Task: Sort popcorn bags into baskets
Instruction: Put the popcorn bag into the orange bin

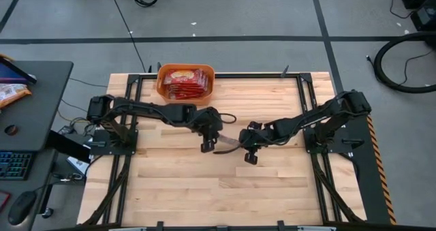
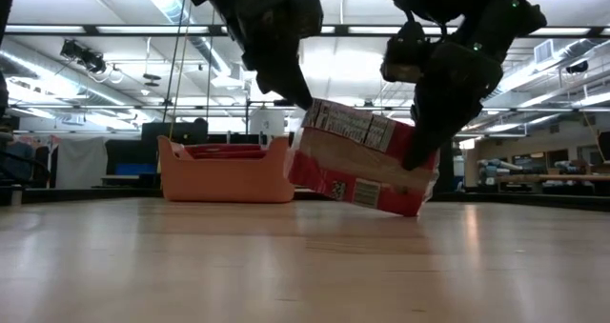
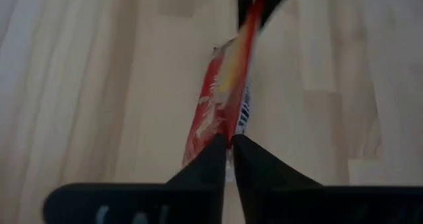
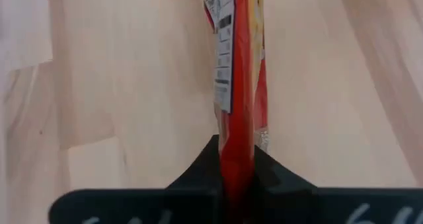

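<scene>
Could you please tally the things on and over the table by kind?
Baskets: 1, the orange basket at the table's far edge.
Popcorn bags held in the air: 1, the bag pinched between the left gripper and right gripper.
Bags in the basket: several, stacked, count unclear.
Total countable: 2.

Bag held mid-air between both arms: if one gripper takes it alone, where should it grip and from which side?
Grip a short end edge, coming down from above. The popcorn bag hangs edge-on and tilted above the table, so only its thin edges fit between fingers. The left gripper and right gripper already pinch opposite ends that way. The left end faces the basket, so I'd probably keep that one.
</scene>
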